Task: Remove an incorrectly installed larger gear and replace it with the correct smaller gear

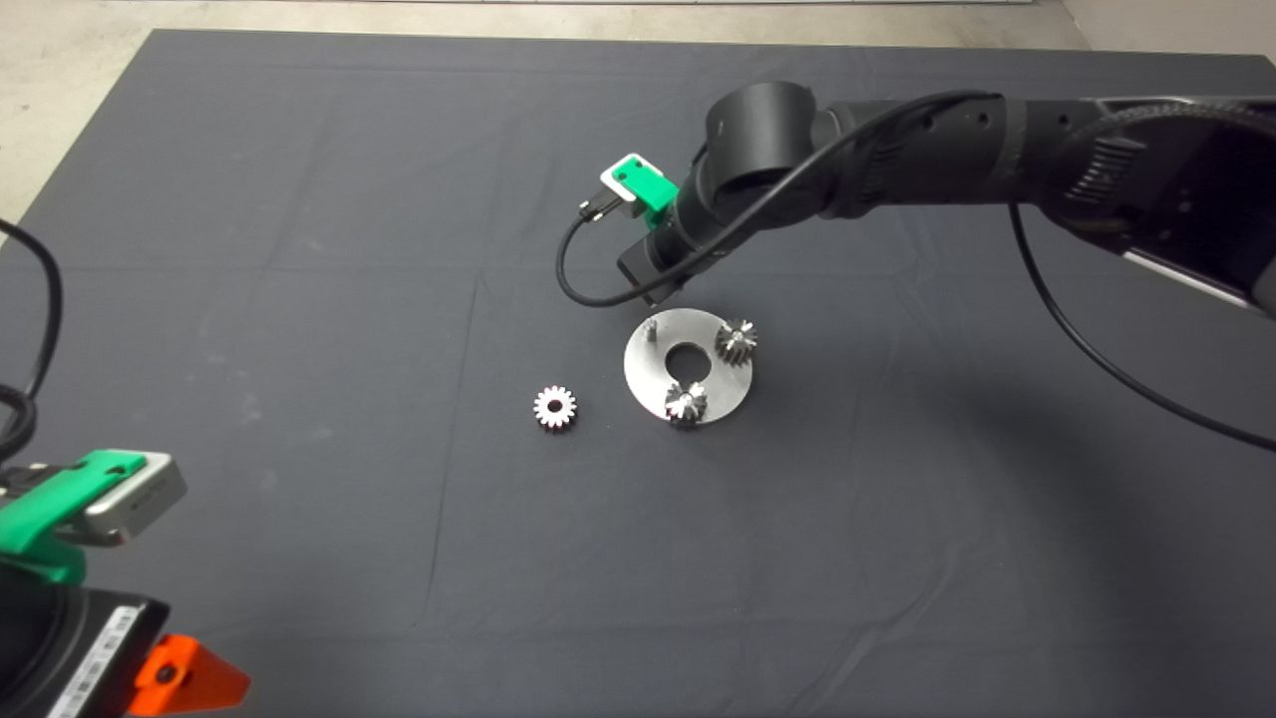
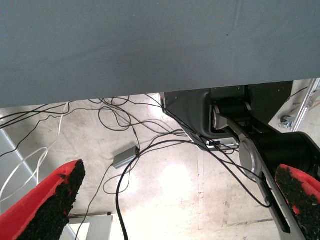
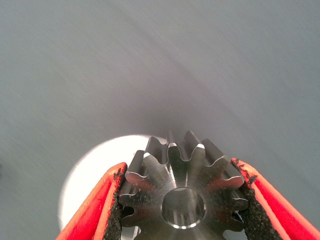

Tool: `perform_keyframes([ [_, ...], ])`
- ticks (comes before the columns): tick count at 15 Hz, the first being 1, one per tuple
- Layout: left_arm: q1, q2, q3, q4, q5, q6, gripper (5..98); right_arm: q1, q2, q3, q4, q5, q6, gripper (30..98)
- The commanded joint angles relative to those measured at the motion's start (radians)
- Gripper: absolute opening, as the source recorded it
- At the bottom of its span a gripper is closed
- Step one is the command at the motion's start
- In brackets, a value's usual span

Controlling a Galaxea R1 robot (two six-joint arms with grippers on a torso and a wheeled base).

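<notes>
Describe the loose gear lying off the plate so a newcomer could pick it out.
Start at the round silver metal plate mid-mat. Just left of it, alone on the dark mat, lies the small silver straight-toothed gear. Unlike the two glinting gears on the plate, it shows a flat pale face.

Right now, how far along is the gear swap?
Done: the larger gear is off its post, clamped between the right gripper's fingers above the round plate, leaving a bare pin. Two small gears remain mounted on the plate. In hand: carrying that gear away. Left: setting it down, then fetching the smaller gear, lying on the mat beside the plate, and fitting it on the pin. The left gripper waits open off the mat.
</notes>
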Motion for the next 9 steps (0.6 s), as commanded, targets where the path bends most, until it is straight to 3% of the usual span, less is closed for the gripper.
perform_keyframes([
  [1,-0.005,0.033,-0.009,0.025,0.016,-0.01,97.6,0.041,-0.174,0.125,0.003,-0.05,0.051,50.9],
  [3,-0.005,0.035,-0.006,0.117,-0.08,-0.018,97.6,0.051,-0.303,0.158,0.069,-0.064,0.049,50.9],
  [4,-0.005,0.037,-0.014,0.138,-0.093,-0.018,97.6,0.059,-0.368,0.213,0.075,-0.064,0.049,50.9],
  [6,-0.005,0.078,-0.043,0.147,-0.093,-0.017,97.6,0.059,-0.499,0.339,0.076,-0.064,0.048,50.9],
  [9,-0.005,0.144,-0.066,0.146,-0.093,-0.019,97.6,0.057,-0.613,0.408,0.078,-0.064,0.048,50.9],
])
